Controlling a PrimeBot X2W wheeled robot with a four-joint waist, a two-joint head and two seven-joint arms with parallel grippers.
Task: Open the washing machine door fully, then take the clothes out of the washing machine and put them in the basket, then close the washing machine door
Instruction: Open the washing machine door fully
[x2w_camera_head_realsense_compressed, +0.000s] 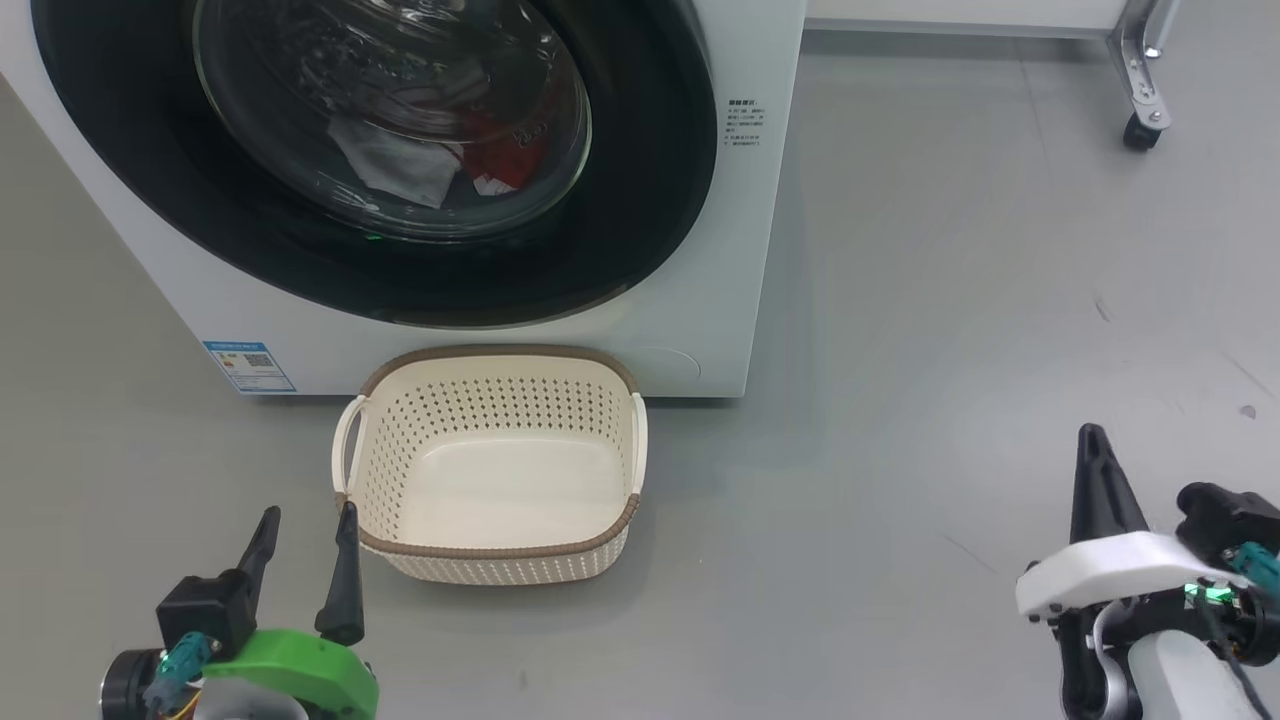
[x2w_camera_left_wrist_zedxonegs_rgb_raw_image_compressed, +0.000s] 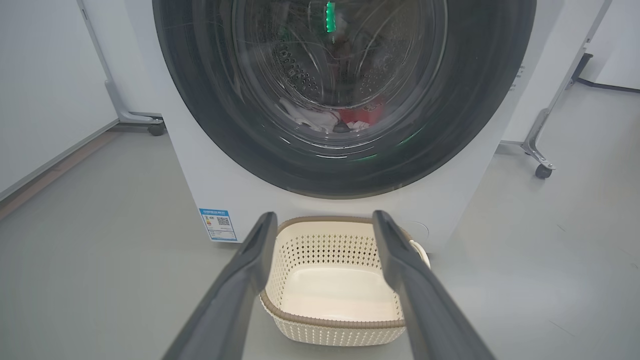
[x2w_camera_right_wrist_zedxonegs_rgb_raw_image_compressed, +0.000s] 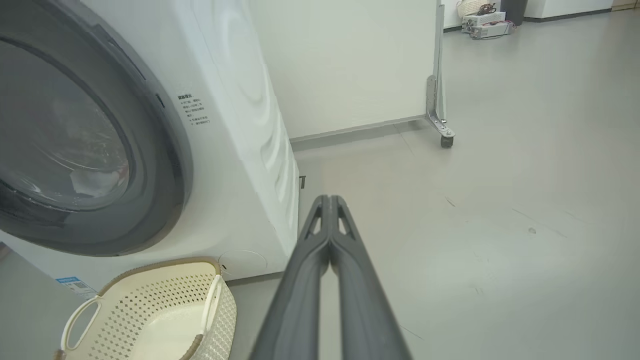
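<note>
My right gripper (x2w_camera_right_wrist_zedxonegs_rgb_raw_image_compressed: 330, 200) is pinched tight. Its two fingers press together with nothing between them. It hangs low over the bare grey floor (x2w_camera_head_realsense_compressed: 950, 300), off to the right of the washing machine (x2w_camera_head_realsense_compressed: 745, 250). My left gripper (x2w_camera_head_realsense_compressed: 308, 515) is spread wide and holds nothing too. It sits just beside the near left corner of the basket (x2w_camera_head_realsense_compressed: 500, 405) and points at the washer.

The basket stands on the floor right in front of the washer, touching it or very nearly (I cannot tell which). It has nothing in it. The washing machine door (x2w_camera_head_realsense_compressed: 650, 200) is shut, and the clothes (x2w_camera_head_realsense_compressed: 395, 165) lie low in the drum behind the glass.

So I think no step is done yet. I have to open the door, move the clothes, then shut the door.

Counting: one washer, one door, one basket, two grippers. Of the clothes I see one white bit and one red bit. How many pieces that makes I cannot say.
</note>
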